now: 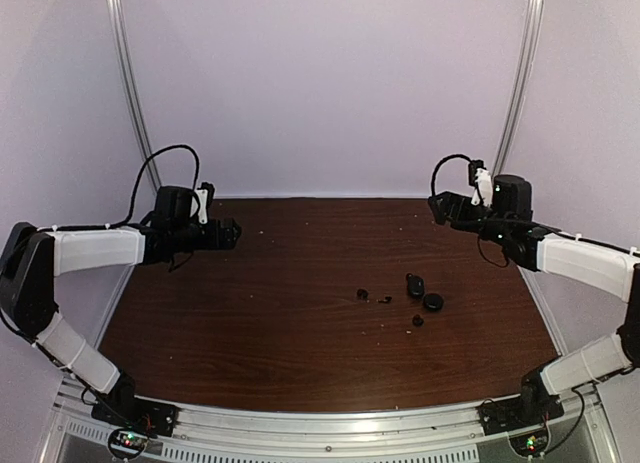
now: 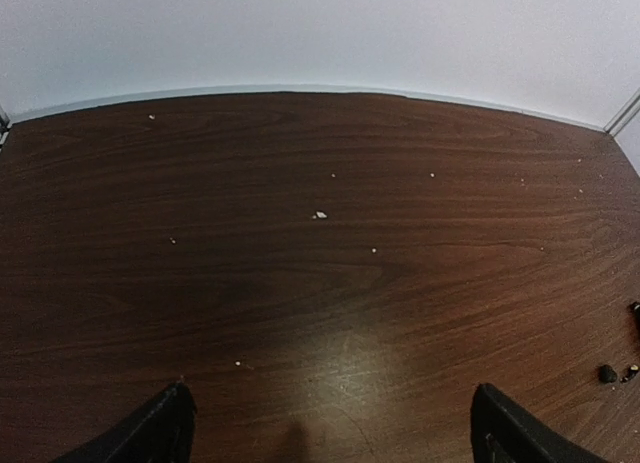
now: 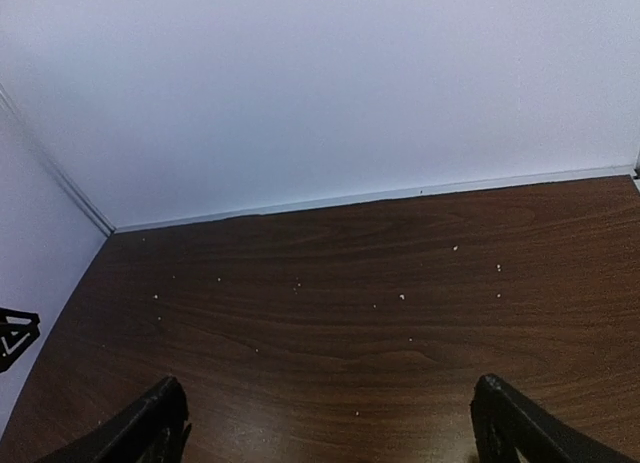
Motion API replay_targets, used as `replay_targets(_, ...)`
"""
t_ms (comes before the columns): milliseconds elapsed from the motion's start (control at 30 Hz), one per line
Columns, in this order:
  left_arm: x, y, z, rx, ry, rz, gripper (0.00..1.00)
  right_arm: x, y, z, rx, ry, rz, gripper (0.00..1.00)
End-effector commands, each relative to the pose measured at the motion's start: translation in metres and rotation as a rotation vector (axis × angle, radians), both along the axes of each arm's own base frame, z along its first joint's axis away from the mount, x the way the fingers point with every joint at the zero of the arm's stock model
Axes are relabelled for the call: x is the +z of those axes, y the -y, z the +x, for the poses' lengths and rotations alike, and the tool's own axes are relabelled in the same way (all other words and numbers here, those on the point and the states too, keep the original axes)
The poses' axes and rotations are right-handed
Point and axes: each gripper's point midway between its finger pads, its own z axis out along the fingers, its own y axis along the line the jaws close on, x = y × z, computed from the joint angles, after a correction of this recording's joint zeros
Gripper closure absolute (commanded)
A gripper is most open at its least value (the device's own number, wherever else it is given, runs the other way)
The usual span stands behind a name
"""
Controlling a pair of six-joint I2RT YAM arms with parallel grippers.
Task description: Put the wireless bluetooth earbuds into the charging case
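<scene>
The charging case (image 1: 433,302), a black oval pebble, lies right of the table's middle. A taller black item (image 1: 415,285) stands just behind it to the left; I cannot tell what it is. One earbud (image 1: 362,294) lies further left, and it also shows at the right edge of the left wrist view (image 2: 607,373). Another earbud (image 1: 417,321) lies in front of the case. My left gripper (image 1: 232,233) (image 2: 330,423) hovers open and empty at the far left. My right gripper (image 1: 438,208) (image 3: 325,418) hovers open and empty at the far right.
The dark wooden table (image 1: 280,323) carries scattered pale crumbs (image 2: 319,215). White walls close in the back and sides. A metal rail (image 1: 330,423) runs along the near edge by the arm bases.
</scene>
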Motion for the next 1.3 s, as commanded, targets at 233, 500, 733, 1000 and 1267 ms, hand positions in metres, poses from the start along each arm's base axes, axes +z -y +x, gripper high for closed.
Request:
replay_targets(233, 0.038, 0.022, -0.013, -0.024, 0.221, -0.03, 0.02, -0.082, -0.023, -0.028, 0.067, -0.305, -0.252, 0.0)
replay_targets(500, 0.056, 0.029, -0.015, -0.017, 0.265, -0.053, 0.02, -0.133, -0.033, -0.044, 0.101, -0.481, -0.394, 0.06)
replay_targets(733, 0.06, 0.028, -0.009, 0.026, 0.271, -0.057, 0.02, -0.165, -0.038, -0.051, 0.1, -0.56, -0.458, 0.18)
replay_targets(1000, 0.049, 0.025, -0.001, 0.091, 0.219, -0.074, 0.02, -0.188, -0.046, -0.051, 0.112, -0.598, -0.468, 0.25)
replay_targets(1267, 0.043, 0.023, -0.001, 0.102, 0.211, -0.074, 0.02, -0.201, -0.05, -0.048, 0.116, -0.616, -0.477, 0.36)
